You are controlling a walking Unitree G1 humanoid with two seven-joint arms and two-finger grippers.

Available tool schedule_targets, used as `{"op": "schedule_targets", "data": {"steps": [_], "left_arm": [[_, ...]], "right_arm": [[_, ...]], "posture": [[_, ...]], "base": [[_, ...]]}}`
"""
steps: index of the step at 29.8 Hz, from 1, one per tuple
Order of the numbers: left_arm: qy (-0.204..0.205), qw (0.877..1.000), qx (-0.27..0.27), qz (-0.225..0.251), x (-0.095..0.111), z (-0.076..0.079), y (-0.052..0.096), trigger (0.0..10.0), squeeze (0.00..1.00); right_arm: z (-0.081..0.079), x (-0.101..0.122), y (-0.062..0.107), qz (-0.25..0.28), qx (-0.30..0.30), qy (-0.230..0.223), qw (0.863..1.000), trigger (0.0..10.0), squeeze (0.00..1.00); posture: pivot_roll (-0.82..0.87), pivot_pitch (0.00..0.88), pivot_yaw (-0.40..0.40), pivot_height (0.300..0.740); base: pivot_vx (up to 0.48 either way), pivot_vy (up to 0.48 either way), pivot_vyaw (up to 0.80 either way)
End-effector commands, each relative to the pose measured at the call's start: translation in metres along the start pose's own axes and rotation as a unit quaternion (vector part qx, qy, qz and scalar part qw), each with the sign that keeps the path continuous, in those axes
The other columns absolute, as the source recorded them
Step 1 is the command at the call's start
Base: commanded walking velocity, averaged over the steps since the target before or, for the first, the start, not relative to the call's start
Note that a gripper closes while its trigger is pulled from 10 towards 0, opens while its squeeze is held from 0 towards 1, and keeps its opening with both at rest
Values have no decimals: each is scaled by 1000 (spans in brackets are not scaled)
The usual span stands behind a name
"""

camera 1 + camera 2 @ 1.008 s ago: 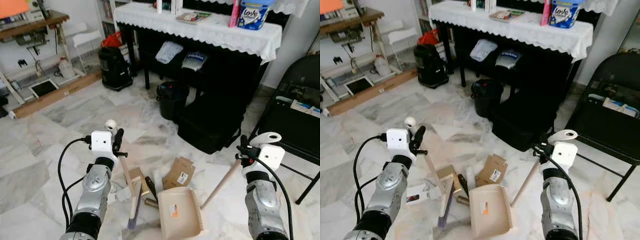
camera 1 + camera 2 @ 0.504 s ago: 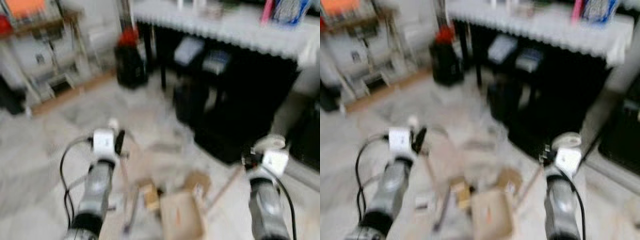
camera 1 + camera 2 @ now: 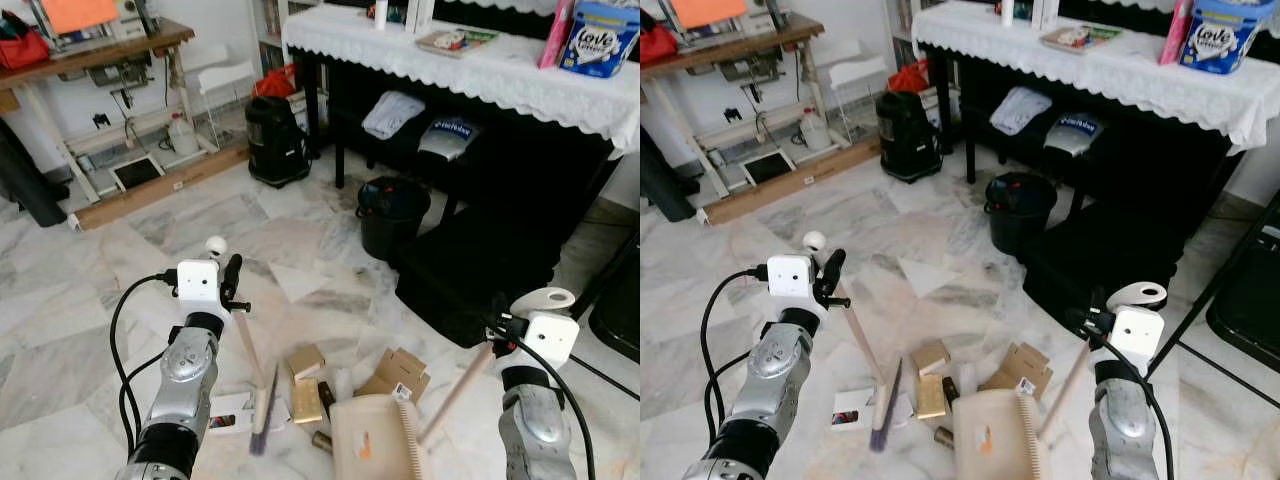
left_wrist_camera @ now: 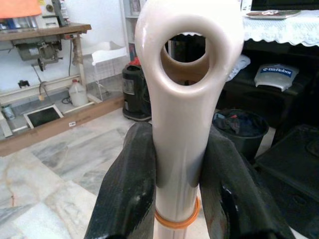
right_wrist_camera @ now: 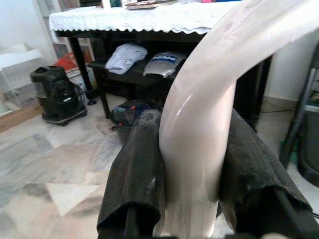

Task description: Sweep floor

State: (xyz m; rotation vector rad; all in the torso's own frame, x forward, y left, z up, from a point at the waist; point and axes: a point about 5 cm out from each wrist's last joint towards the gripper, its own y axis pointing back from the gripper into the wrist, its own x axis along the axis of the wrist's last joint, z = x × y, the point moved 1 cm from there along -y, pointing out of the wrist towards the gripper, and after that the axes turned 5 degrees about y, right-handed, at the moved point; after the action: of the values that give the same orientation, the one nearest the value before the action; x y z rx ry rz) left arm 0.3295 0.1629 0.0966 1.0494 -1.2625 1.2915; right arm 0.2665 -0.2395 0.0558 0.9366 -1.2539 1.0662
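Observation:
My left gripper (image 3: 232, 282) is shut on the cream handle of a small broom (image 3: 248, 350), whose dark bristle head (image 3: 262, 420) rests on the marble floor. In the left wrist view the black fingers (image 4: 127, 191) clamp the handle's loop end (image 4: 184, 74). My right gripper (image 3: 497, 325) is shut on the long handle (image 3: 455, 392) of a beige dustpan (image 3: 372, 448), which lies flat on the floor near me. The right wrist view has black fingers (image 5: 137, 169) pressed on that cream handle (image 5: 199, 144). Cardboard scraps (image 3: 398, 372), small boxes (image 3: 303, 362) and a flat packet (image 3: 232, 412) lie between broom and pan.
A black bin (image 3: 392, 212) and a black bag (image 3: 470, 272) stand ahead under a table with a white lace cloth (image 3: 470, 70). A black vacuum (image 3: 276, 140) stands further back on the left, beside a wooden workbench (image 3: 95, 50). A black chair leg (image 3: 605, 365) is at right.
The camera has swung left and gone from blurred to sharp, so the whole scene sits further right. Both grippers keep their hold; broom and dustpan stay on the floor among the scraps.

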Motion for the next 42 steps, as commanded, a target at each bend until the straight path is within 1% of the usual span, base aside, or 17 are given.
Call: {"op": "schedule_targets", "data": {"steps": [1,2,4,8,11,13,17,19,27,34,38,42], "left_arm": [[-6,1000,-3,17,8,-1,-2,10000,0],[-6,1000,-3,17,8,-1,-3,10000,0],[-6,1000,-4,17,7,-1,-3,10000,0],[-5,1000,-7,15,7,1,-3,10000,0],[-4,1000,-9,16,7,3,-3,10000,0],[-4,1000,-10,16,7,2,-3,10000,0],[-3,1000,-14,15,7,3,-3,10000,0],[-3,1000,-18,16,8,4,-3,10000,0],[-6,999,-30,14,11,2,-2,10000,0],[-5,999,-32,13,11,0,-1,10000,0],[-2,999,-36,12,11,4,0,10000,0],[0,999,-37,12,11,4,0,10000,0]], "right_arm": [[3,11,0,24,-10,2,1000,10000,0],[5,12,4,26,-9,15,1000,10000,0],[6,14,7,33,-5,27,999,10000,0],[9,15,11,33,-5,36,999,10000,0],[16,8,15,17,-20,57,998,10000,0],[20,2,18,7,-31,61,998,10000,0],[20,-4,20,-4,-33,57,998,10000,0],[17,-10,19,-18,-32,58,998,10000,0],[16,-27,22,-49,-39,65,996,10000,0],[27,-25,22,-38,-54,84,994,10000,0],[36,-20,20,-21,-73,99,992,10000,0],[34,-16,17,-9,-78,101,992,10000,0]], "posture": [[-96,0,56,740],[-97,0,56,740],[-102,0,58,740],[-107,0,59,740],[-104,0,59,740],[-105,0,62,740],[-102,0,66,740],[-96,0,70,740],[-78,0,80,740],[-83,0,82,740],[-83,0,83,740],[-75,0,84,740]], "base": [[0,0,0],[0,0,0],[0,0,0],[0,0,0],[0,0,0],[0,0,0],[0,0,0],[0,0,0],[0,0,0],[0,0,0],[0,0,0],[0,0,0]]}}
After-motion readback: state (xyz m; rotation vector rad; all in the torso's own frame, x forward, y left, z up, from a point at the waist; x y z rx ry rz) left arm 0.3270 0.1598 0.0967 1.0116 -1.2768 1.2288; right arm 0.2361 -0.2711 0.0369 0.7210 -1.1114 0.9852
